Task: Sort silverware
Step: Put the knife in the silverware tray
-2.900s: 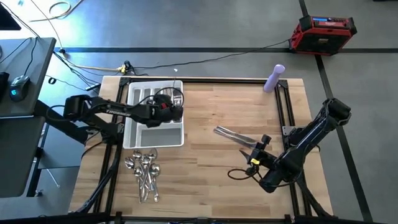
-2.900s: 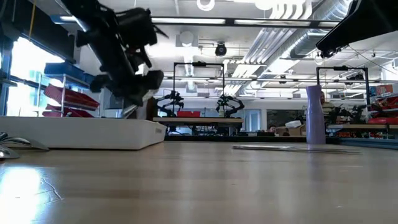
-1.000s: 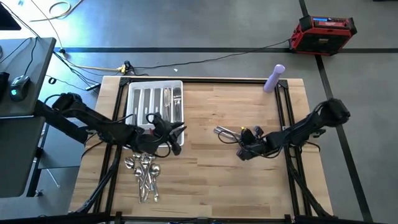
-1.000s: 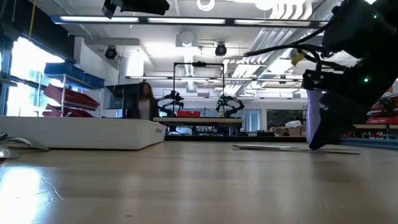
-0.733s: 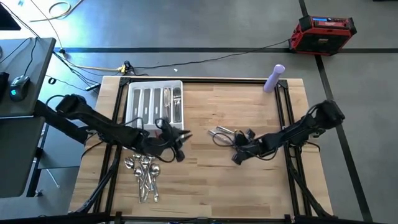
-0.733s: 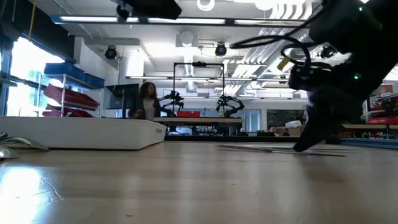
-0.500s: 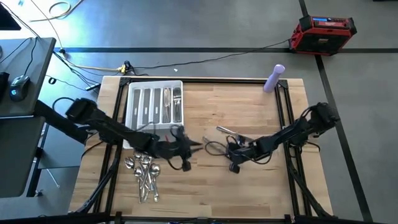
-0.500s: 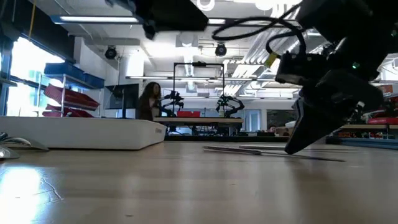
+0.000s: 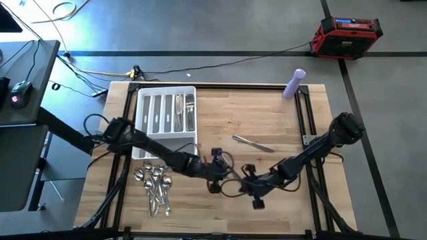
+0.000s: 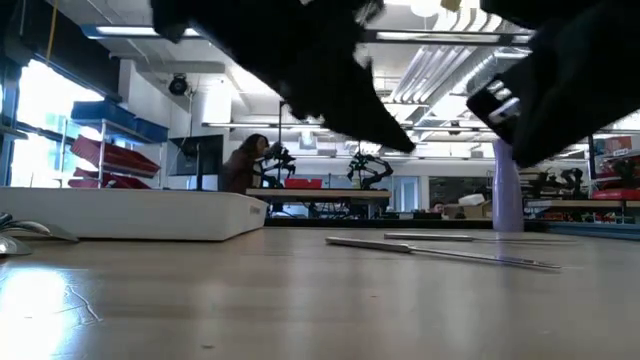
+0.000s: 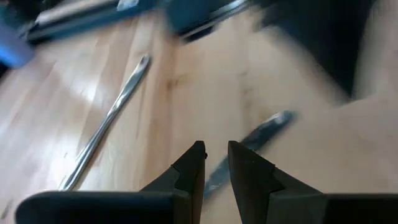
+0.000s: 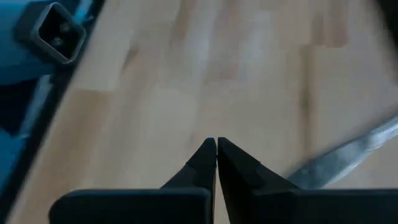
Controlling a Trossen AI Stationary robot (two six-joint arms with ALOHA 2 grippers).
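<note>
Wooden tabletop seen from straight above first: a white tray sits toward the left, with a couple of forks or spoons in its right-hand slots, too small to count properly. Just below the tray there's a loose pile of spoons on the wood, maybe six or so, hard to say exactly. One knife lies alone right of centre, and a purple bottle stands at the far edge. Both arms reach into the middle of the table, the left gripper and right gripper near each other and both clear of that knife. From table height, two long thin knives lie flat on the wood, one behind the other, with the tray off to the left, the bottle behind, and a person way back in the room. Left wrist cam: the fingers are only slightly apart with nothing clamped between them, and two knives are on the wood ahead, one long one off to the side and one just past the tips. Right wrist cam: fingers pinched fully together, empty, one knife lying on the table beside them.
</note>
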